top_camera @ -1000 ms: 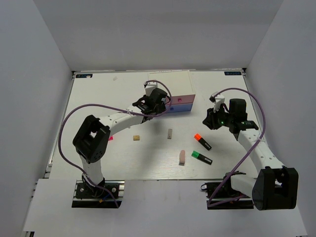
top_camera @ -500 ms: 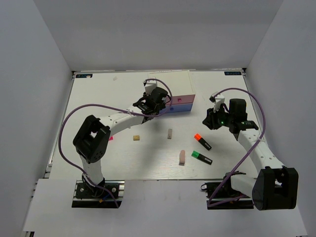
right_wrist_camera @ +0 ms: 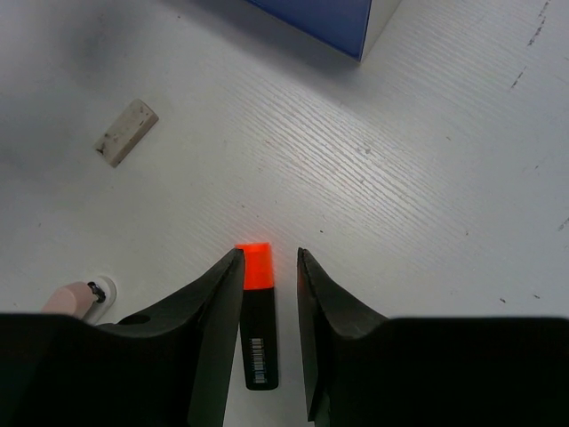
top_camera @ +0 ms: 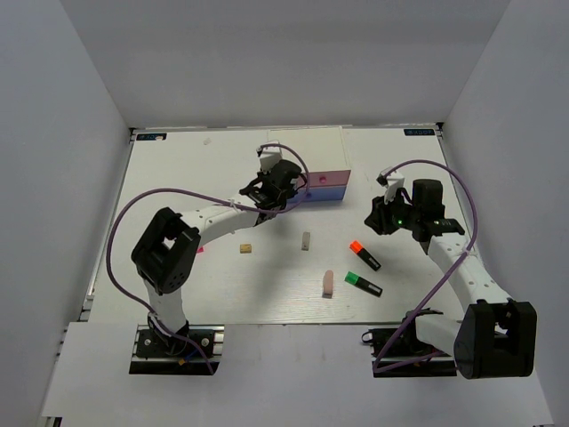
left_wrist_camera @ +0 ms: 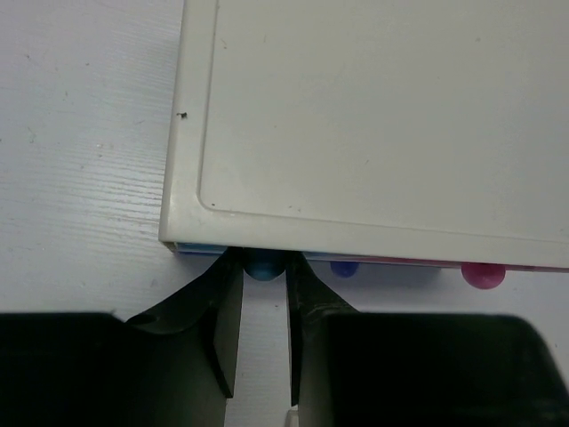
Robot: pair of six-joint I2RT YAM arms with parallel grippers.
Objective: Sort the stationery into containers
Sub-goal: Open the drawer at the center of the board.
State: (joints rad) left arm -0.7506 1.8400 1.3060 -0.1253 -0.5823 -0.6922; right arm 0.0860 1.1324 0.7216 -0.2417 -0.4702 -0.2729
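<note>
The white-topped box (left_wrist_camera: pixel 373 124) shows its pink and periwinkle drawer fronts (top_camera: pixel 331 189) at the table's middle back. My left gripper (left_wrist_camera: pixel 264 260) is shut on the light blue drawer's knob (left_wrist_camera: pixel 264 267); it also shows in the top view (top_camera: pixel 283 185). A periwinkle knob (left_wrist_camera: pixel 344 267) and a pink knob (left_wrist_camera: pixel 483 275) sit to the right. My right gripper (right_wrist_camera: pixel 268 253) is open above the orange-red-capped highlighter (right_wrist_camera: pixel 258 311), not touching it. The green-capped highlighter (top_camera: pixel 364 284), pinkish eraser (top_camera: pixel 328 283), grey eraser (top_camera: pixel 306 241) and tan eraser (top_camera: pixel 245 249) lie on the table.
A small pink spot (top_camera: pixel 198 250) shows beside the left arm's elbow, mostly hidden. The box's dark blue corner (right_wrist_camera: pixel 329 18) is at the top of the right wrist view. Grey walls close in the table on three sides.
My left gripper has edged slightly toward the box's front. The right arm has hardly moved.
</note>
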